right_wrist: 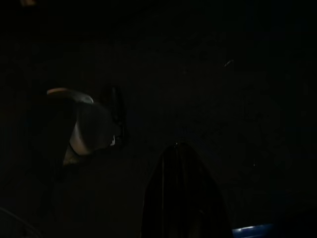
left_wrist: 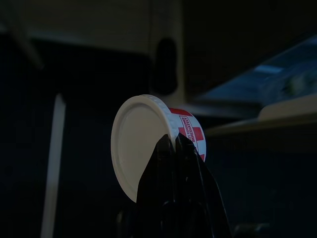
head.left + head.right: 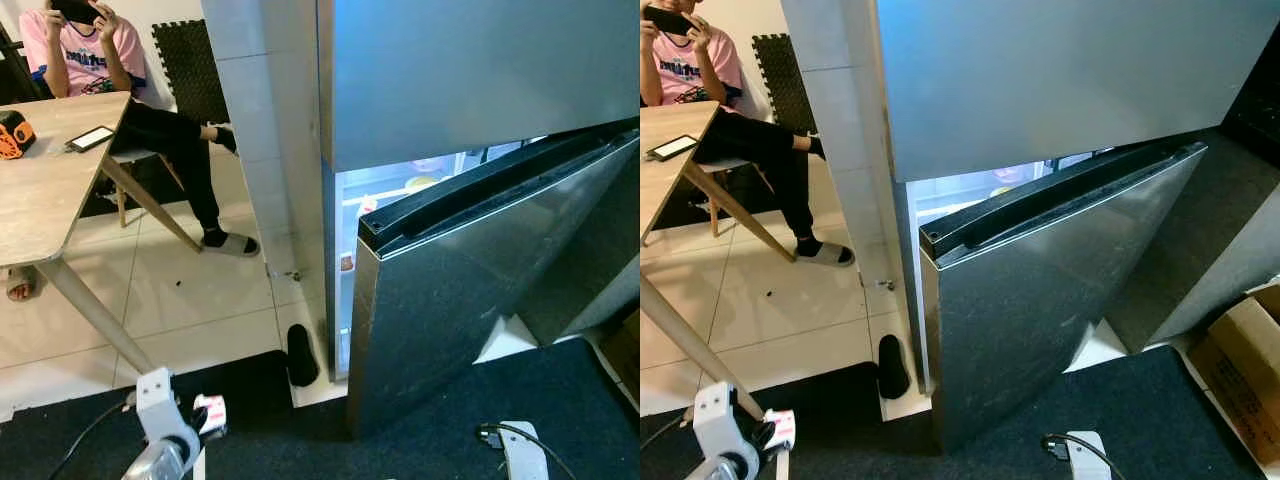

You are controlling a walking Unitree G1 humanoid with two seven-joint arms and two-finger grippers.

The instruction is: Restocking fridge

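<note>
Fridge (image 3: 470,90) ajar; cup (image 2: 148,144) gripped.

A wooden table (image 3: 50,190) carries a phone (image 3: 90,138); a black slipper (image 3: 301,355) lies on the tiled floor (image 3: 200,300).

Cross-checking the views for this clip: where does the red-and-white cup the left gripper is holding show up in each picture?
Left eye view: red-and-white cup at the bottom left, beside the left arm.
Right eye view: bottom left corner.
Left wrist view: centre, its white lid facing the camera, pinched by the left gripper.
Right wrist view: too dark to tell.
Shared landmark: black slipper at the fridge's foot.
</note>
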